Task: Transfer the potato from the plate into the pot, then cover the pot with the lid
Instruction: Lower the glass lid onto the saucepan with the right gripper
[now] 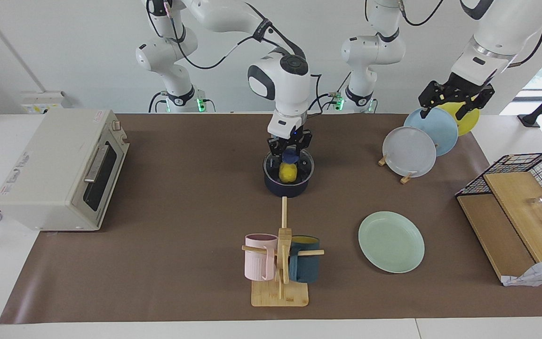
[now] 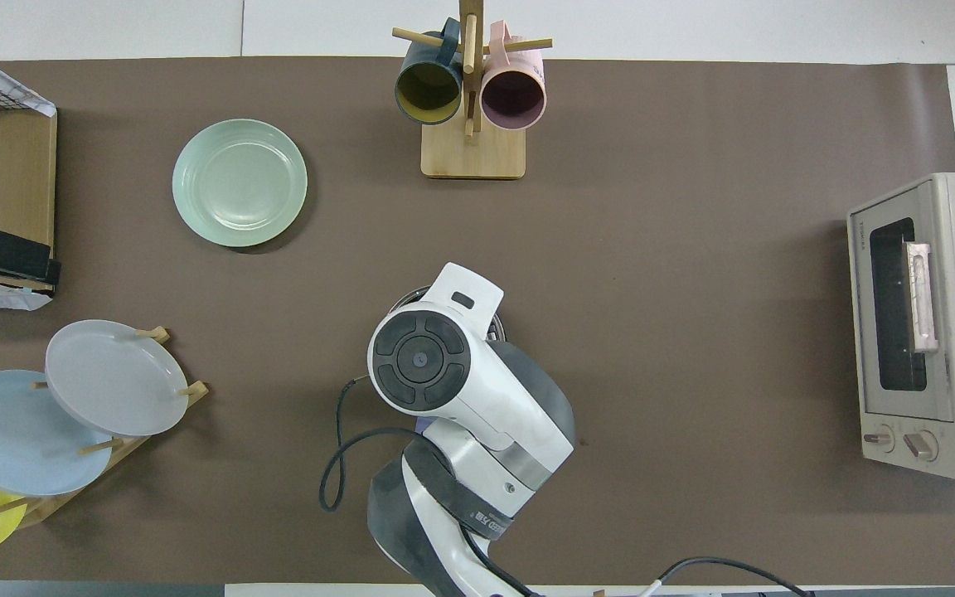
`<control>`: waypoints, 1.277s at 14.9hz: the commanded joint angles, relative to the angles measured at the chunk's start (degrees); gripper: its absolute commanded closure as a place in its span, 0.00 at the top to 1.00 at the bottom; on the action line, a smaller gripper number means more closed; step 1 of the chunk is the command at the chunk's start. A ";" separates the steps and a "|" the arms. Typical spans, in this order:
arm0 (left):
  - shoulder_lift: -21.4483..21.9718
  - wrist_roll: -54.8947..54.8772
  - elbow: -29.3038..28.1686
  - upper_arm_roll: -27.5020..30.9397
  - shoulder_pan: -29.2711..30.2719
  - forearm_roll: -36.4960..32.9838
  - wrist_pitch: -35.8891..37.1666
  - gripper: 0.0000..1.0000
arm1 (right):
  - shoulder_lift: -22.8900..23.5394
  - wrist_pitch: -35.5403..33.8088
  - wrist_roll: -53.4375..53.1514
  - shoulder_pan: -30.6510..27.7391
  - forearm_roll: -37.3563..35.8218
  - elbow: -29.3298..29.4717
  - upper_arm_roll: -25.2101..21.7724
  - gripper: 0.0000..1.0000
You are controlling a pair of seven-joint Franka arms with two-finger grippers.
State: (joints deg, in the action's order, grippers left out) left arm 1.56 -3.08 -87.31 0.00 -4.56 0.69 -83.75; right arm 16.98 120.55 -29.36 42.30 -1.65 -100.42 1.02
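While the right tool point(image 1: 290, 151) is pinched on the blue knob of the lid point(image 1: 289, 162), the lid is seated directly beneath it on the pot point(image 1: 288, 184). The potato point(image 1: 288, 172) lies inside; the plate point(image 1: 391, 241) sits bare. The left tool point(image 1: 454, 100), spread, waits over the plate rack.

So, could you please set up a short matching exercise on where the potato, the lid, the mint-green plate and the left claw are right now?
Things:
1. potato
2. lid
3. mint-green plate
4. left claw

Places or states:
A. bare, beside the mug rack
B. inside the pot
C. open, over the rack of upright plates
D. on the pot, its blue knob gripped by the right claw

Pairs: 1-B, 2-D, 3-A, 4-C
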 commanded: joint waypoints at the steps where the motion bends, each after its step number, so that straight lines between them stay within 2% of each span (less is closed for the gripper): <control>1: 1.25 0.27 -1.81 -1.06 1.30 -0.60 -1.77 1.00 | -0.55 1.18 -0.08 0.33 -0.64 -1.79 0.12 0.00; 8: 0.99 0.71 -3.12 -0.62 0.51 -0.60 -2.74 1.00 | -0.63 1.44 -0.17 0.51 -2.66 -1.88 0.12 0.00; 9: 0.99 0.62 -3.12 -0.62 0.51 -0.60 -2.65 1.00 | -0.63 1.96 -0.17 0.42 -2.66 -1.97 0.12 0.04; 10: 1.08 0.71 -3.12 -0.62 0.51 -0.60 -2.65 1.00 | -0.55 2.23 -0.35 0.33 -2.57 -1.97 0.12 0.51; 11: 1.08 0.71 -3.12 -0.62 0.51 -0.60 -2.56 1.00 | -0.55 2.67 -0.43 0.24 -2.57 -2.15 0.12 0.86; 12: 1.16 0.71 -3.12 -0.62 0.69 -0.60 -2.56 1.00 | -0.55 2.76 -0.09 -0.02 -2.57 -2.15 0.12 1.00; 17: 1.34 0.71 -3.12 -0.70 0.78 -0.60 -2.04 1.00 | -0.72 1.88 0.18 -0.55 -2.57 -1.01 0.03 1.00; 19: 1.34 0.71 -3.12 -0.70 0.78 -0.60 -1.86 1.00 | -0.99 0.14 0.27 -1.77 -2.57 1.44 -0.06 1.00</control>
State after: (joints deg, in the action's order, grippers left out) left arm 1.54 -3.03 -88.99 -0.24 -4.18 0.69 -85.18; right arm 16.87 121.95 -29.36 42.16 -3.41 -100.68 0.72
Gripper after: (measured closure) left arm 0.000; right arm 0.000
